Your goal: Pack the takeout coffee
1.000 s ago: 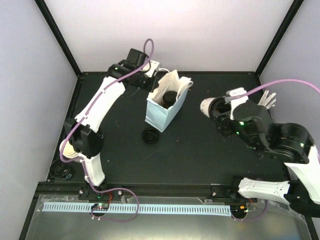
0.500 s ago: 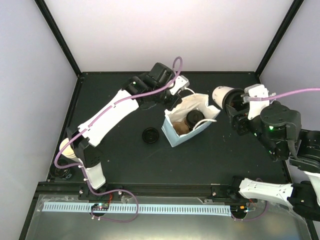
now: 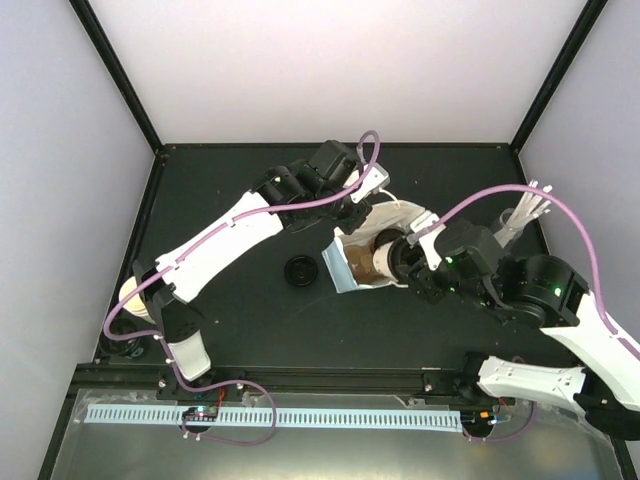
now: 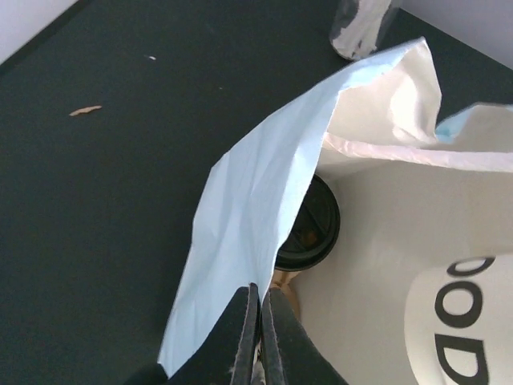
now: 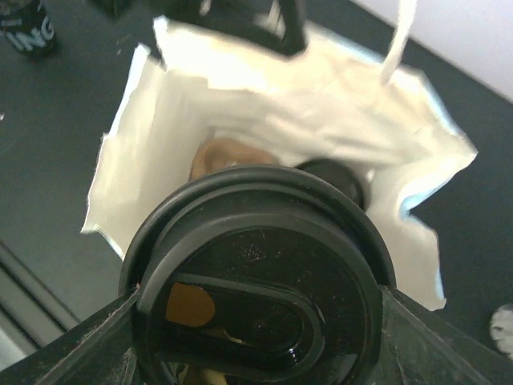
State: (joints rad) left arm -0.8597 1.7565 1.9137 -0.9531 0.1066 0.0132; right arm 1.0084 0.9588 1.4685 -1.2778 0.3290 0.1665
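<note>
The light-blue paper bag [image 3: 352, 268] stands upright, its mouth facing up. My left gripper [image 3: 358, 208] [image 4: 258, 303] is shut on the bag's upper edge [image 4: 256, 200] and holds it open. My right gripper [image 3: 410, 262] [image 5: 256, 321] is shut around a cream coffee cup, whose black lid [image 5: 256, 281] fills the right wrist view at the bag's mouth. Inside the bag [image 5: 280, 104] I see part of the brown carrier [image 5: 224, 156] and another cup's black lid [image 5: 335, 178] [image 4: 311, 228]. In the left wrist view the held cup's cream wall [image 4: 469, 321] shows at lower right.
A loose black lid [image 3: 300, 270] lies on the table left of the bag. The clear glass of white sticks [image 3: 527, 212] stands at the right, behind my right arm. A cream cup [image 3: 135, 298] sits by the left arm's base.
The left gripper dragged the bag rightward. The right gripper carried the cup from the right side in to the bag's mouth.
</note>
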